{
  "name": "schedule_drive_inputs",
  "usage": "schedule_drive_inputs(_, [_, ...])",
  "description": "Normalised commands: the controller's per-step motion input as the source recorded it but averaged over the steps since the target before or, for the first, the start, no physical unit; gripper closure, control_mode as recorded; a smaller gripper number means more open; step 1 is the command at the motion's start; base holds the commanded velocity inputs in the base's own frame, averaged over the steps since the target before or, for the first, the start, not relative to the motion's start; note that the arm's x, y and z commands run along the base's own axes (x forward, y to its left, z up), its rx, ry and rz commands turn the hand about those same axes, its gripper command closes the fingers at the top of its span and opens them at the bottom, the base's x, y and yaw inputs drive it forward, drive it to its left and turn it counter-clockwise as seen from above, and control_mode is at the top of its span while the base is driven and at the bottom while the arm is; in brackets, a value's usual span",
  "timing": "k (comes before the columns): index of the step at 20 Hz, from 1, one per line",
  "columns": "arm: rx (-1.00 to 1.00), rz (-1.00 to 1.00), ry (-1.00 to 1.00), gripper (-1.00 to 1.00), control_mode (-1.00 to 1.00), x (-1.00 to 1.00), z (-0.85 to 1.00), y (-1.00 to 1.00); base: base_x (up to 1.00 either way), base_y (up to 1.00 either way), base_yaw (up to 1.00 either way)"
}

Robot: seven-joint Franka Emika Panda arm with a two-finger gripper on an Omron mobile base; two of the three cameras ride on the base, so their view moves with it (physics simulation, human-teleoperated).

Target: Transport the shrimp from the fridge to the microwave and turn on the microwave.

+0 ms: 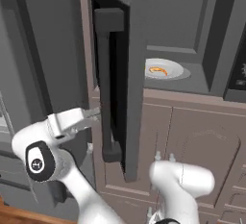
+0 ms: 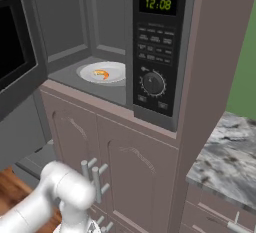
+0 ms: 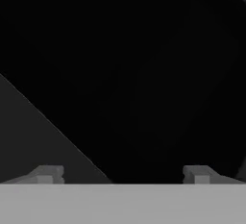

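Fingers [image 3: 48, 174] spread wide and empty, we face the microwave [image 1: 192, 40] door's black glass; out of the hand view's sight the shrimp lies on its white plate [image 1: 175, 69].

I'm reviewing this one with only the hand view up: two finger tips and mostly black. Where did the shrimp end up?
Observer: The shrimp lies on the white plate inside the microwave.
Operator: Is the microwave door closed?
Observer: No, the door stands swung open, edge-on in the left base view.
Operator: So where is the gripper?
Observer: The gripper is open, holds nothing and sits beside the door's outer face, near its dark bar handle.
Operator: Is the microwave running?
Observer: Its display reads 12:08 like a clock; running cannot be told.
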Motion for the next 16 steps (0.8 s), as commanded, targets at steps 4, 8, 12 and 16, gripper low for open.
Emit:
schedule_drive_inputs(4, [0.15,0.27,-0.17,-1.0,-1.0,0.35,0.18,-1.0,0.0,0.0,0.0])
schedule_drive_inputs(8, [0.17,0.31,-0.12,-1.0,-1.0,0.45,0.13,-1.0,0.0,0.0,0.0])
schedule_drive_inputs(12, [0.17,0.31,-0.08,-1.0,-1.0,0.5,0.06,-1.0,0.0,0.0,0.0])
schedule_drive_inputs(16, [0.15,0.29,-0.06,-1.0,-1.0,0.56,0.0,-1.0,0.0,0.0,0.0])
